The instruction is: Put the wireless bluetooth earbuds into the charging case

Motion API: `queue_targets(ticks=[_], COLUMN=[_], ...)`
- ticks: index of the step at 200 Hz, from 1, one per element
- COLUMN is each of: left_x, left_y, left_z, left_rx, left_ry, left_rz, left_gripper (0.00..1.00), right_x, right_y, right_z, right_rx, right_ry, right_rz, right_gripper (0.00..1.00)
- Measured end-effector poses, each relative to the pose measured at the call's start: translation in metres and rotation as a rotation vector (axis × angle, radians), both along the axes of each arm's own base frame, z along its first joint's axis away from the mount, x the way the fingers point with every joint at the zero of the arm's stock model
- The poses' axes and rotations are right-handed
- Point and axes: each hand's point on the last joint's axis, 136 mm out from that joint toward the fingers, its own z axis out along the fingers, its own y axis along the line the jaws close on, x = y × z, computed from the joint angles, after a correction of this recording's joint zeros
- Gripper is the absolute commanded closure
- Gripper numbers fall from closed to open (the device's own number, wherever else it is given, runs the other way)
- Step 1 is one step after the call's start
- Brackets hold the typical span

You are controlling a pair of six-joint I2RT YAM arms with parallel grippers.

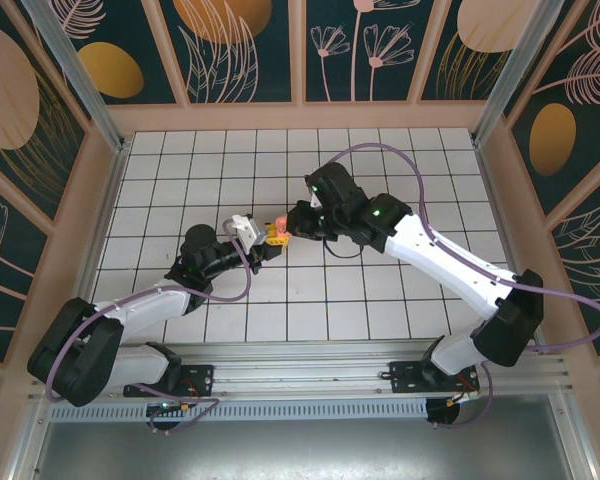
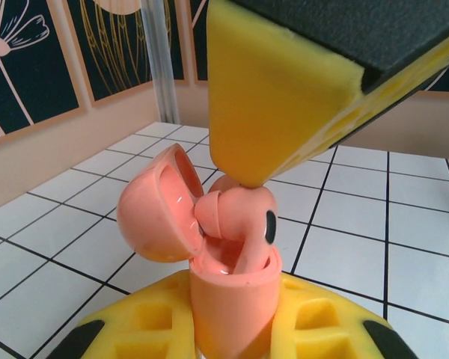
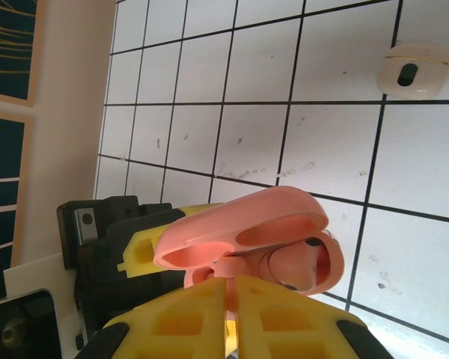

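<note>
Pads of the right gripper point(image 3: 226, 283): pressing almost together, yellow foam against yellow foam with only a thin seam between, resting on the top of a pinkish-red curved earbud point(image 2: 239, 215) from above. Sitting tilted in the open mouth of a pinkish-red rounded plastic charging case point(image 2: 228, 295), lower end down in the well, rounded tip leaning toward the lid, a small black dot facing the left wrist camera, not lying flush in its pocket. Hanging open to the left in that view, hinged dome lid point(image 2: 153, 213), glossy on the inside. Clamping the base of the case from both sides, left gripper point(image 2: 230, 334), yellow pads closed on it and keeping it upright. Meeting tip to tip near the middle of a white tiled tabletop with dark grid lines point(image 1: 180, 170) in the top view, both grippers with the case between them. Reaching in from the lower left, left white-and-black arm point(image 1: 150, 310); reaching in from the lower right, right white-and-black arm point(image 1: 450, 255). Lying well apart on a tile in the right wrist view, pale beige rounded piece with a dark oval mark point(image 3: 408, 71), too small to tell whether bud or case. Standing around the table, dark floral wall panels in pale wooden frames point(image 1: 240, 50).
</note>
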Motion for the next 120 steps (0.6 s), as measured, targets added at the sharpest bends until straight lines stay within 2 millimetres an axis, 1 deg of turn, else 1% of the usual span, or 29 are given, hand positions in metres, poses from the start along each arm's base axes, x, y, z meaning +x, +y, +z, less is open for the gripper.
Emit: queue_targets(ticks=[27,74,120], left_x=[0.000,0.000,-0.003], left_y=[0.002,0.002,0.000], left_z=[-0.004,-0.006,-0.011], left_rx=[0.002,-0.004,-0.004], left_ry=[0.016,0.037,0.065], left_rz=[0.004,0.006,-0.015], left_gripper=[1.00,1.00,1.00], right_x=[-0.001,-0.001,-0.002], right_y=[0.003,0.008,0.004], right_z=[-0.005,-0.005,-0.012], right_rx=[0.015,0.046,0.046], right_ry=[0.008,0.022,0.047], right_rz=[0.005,0.002,-0.018], right_gripper=[0.89,0.89,0.88])
